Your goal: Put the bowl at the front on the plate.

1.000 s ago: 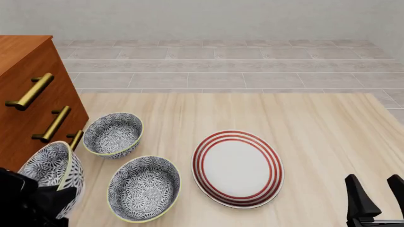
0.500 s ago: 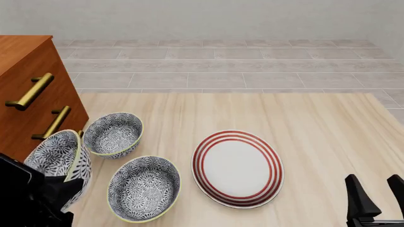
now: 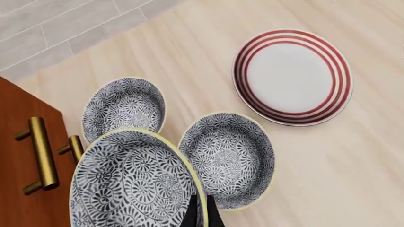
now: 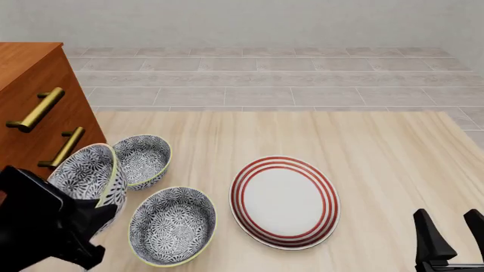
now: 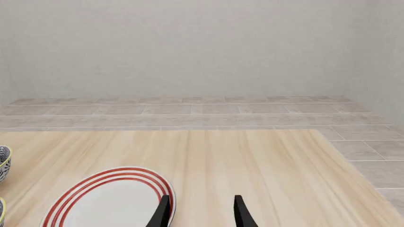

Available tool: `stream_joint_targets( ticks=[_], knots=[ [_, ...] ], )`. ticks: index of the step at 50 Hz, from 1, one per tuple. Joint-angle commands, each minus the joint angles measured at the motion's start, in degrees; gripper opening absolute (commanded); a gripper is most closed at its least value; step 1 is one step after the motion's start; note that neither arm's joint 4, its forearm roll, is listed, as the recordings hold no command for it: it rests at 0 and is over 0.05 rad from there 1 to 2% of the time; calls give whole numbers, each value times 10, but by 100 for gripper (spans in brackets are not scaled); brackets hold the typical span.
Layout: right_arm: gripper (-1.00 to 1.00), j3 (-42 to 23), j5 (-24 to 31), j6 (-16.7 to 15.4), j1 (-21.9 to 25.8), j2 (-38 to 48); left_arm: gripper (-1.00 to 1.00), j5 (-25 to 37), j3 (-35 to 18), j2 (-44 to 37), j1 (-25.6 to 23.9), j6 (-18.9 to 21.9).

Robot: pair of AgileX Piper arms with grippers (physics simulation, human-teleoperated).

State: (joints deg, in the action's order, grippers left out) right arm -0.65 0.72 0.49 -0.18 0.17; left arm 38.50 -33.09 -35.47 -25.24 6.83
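Pale wooden table (image 4: 393, 153), three patterned bowls (image 4: 172, 225) (image 4: 145, 158), red-ringed plate (image 4: 285, 202)

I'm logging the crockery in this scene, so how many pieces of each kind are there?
Floral bowls: 3 (one held tilted by the left gripper at, one by the wooden cabinet at, one nearer the front at)
Red-ringed plate: 1
Total: 4

Right beside the left gripper (image 4: 97, 218), two floral blue-grey bowls with yellow rims: one (image 4: 172, 225) between it and the red-ringed white plate (image 4: 285, 202), another (image 4: 144, 160) just beyond. Orange wooden drawer cabinet with brass handles (image 4: 34, 130) close on its outer side. Bare pale wooden table (image 4: 393, 164) ahead of the right gripper (image 4: 449, 235).
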Motion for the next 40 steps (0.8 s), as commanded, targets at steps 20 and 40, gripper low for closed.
stream_joint_targets(
  ticks=[20, 40],
  knots=[
    [100, 0, 0, 0, 0, 0, -100, -72, -37, -72, -27, 79],
    [100, 0, 0, 0, 0, 0, -100, -141, -35, -133, -66, 99]
  ],
)
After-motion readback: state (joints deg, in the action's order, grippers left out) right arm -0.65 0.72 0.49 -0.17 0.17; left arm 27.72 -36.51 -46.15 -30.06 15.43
